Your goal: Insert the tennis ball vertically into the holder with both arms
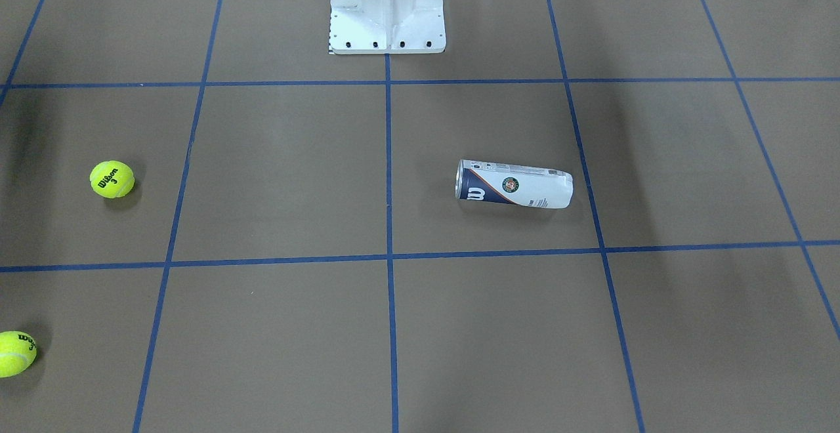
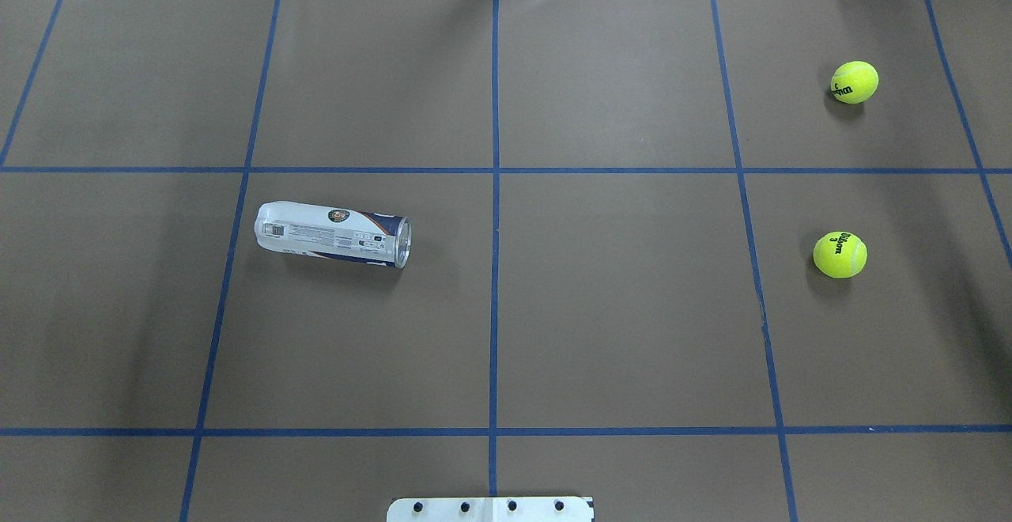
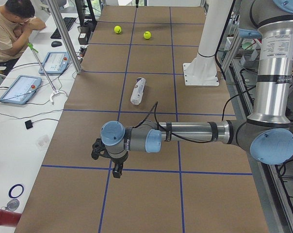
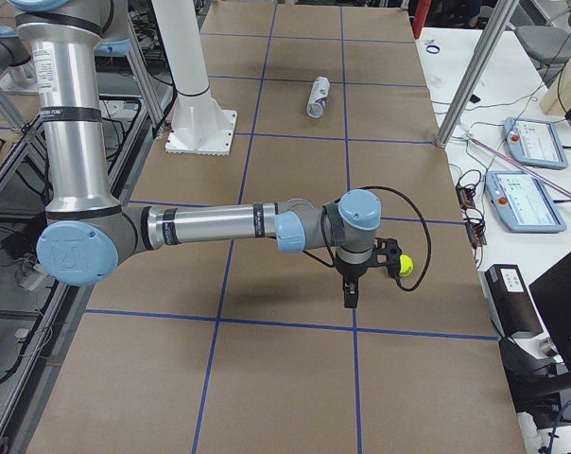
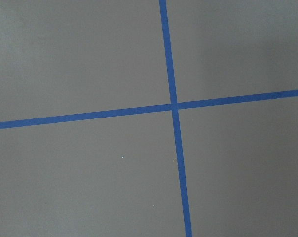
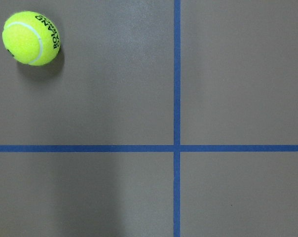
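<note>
The holder (image 1: 514,185) is a clear can with a white-and-navy label. It lies on its side on the brown table, and also shows in the overhead view (image 2: 332,234) with its metal-rimmed mouth toward the table's middle. Two yellow tennis balls (image 2: 854,82) (image 2: 840,254) rest on the robot's right side. The left gripper (image 3: 117,171) hangs over the table's left end, far from the holder (image 3: 138,91). The right gripper (image 4: 350,295) hangs over the right end, beside one ball (image 4: 406,265). I cannot tell whether either gripper is open or shut. The right wrist view shows a ball (image 6: 31,38) at top left.
The white bolted pedestal (image 1: 387,10) stands at the robot's edge of the table. Blue tape lines (image 2: 495,190) divide the table into squares. A person (image 3: 13,26) sits at a side bench with tablets (image 3: 20,88) beyond the far edge.
</note>
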`<state>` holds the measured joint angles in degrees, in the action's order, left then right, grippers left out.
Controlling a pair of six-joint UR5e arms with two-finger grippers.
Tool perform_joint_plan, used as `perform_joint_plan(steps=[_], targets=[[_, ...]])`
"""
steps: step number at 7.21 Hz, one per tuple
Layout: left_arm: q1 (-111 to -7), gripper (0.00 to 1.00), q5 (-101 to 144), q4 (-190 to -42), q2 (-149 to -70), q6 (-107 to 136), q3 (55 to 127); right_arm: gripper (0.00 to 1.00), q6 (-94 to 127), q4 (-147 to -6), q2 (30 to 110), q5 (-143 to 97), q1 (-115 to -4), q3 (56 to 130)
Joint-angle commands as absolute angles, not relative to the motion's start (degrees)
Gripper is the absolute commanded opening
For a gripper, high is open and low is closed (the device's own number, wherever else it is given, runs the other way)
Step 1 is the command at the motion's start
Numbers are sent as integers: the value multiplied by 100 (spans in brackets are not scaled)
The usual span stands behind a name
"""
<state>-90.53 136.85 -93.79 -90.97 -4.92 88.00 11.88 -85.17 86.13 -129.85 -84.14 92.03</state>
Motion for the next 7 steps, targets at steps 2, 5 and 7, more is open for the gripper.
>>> perform_joint_plan(steps=[2,5,7], targets=[[-9053,100,13685,-9395,-9105,-501,8833,100,1187,-8517,8613,-12981,-8411,9202],[-9053,100,13667,-9395,-9289,-466,8877,100,1187,-8517,8613,-12990,-8411,9220],[-9035,100,13685,-9343,-9606,-422,8807,100,1187,-8517,8613,-12990,-8411,9220]])
